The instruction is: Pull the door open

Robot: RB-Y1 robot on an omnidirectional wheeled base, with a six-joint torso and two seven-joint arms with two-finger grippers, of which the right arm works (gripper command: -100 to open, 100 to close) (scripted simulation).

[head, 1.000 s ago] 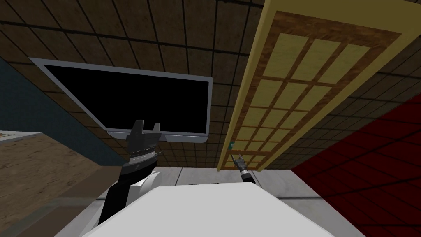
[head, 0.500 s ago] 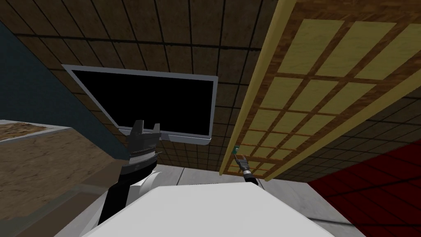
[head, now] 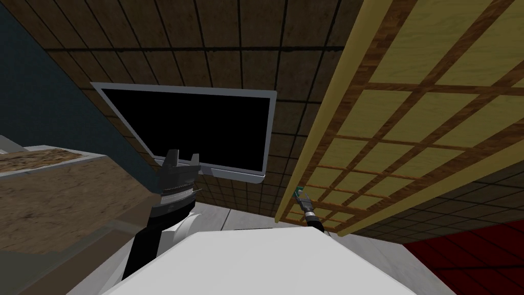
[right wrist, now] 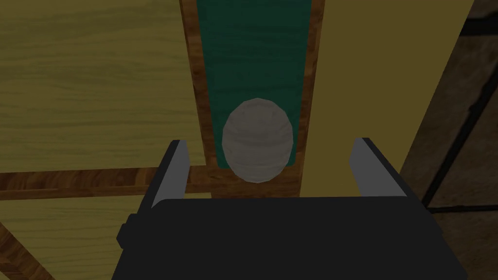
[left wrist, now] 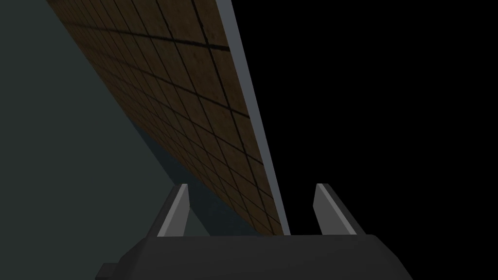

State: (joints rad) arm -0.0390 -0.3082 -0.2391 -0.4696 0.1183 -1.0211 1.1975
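The right hand [right wrist: 270, 142] has its fingers spread and grips nothing. The grey round knob [right wrist: 257, 140] sits centred in the gap between the two fingers, clear of both. The knob is mounted on a dark green plate [right wrist: 253, 48] at the edge of the door [head: 409, 118], a brown lattice with yellow panels. The left hand [head: 181, 156] is raised on the robot's left, well apart from the door, fingers spread and empty

right tool [right wrist: 270, 142] spread | grey knob [right wrist: 257, 140] centred in gap, untouched | green plate [right wrist: 253, 53] behind knob
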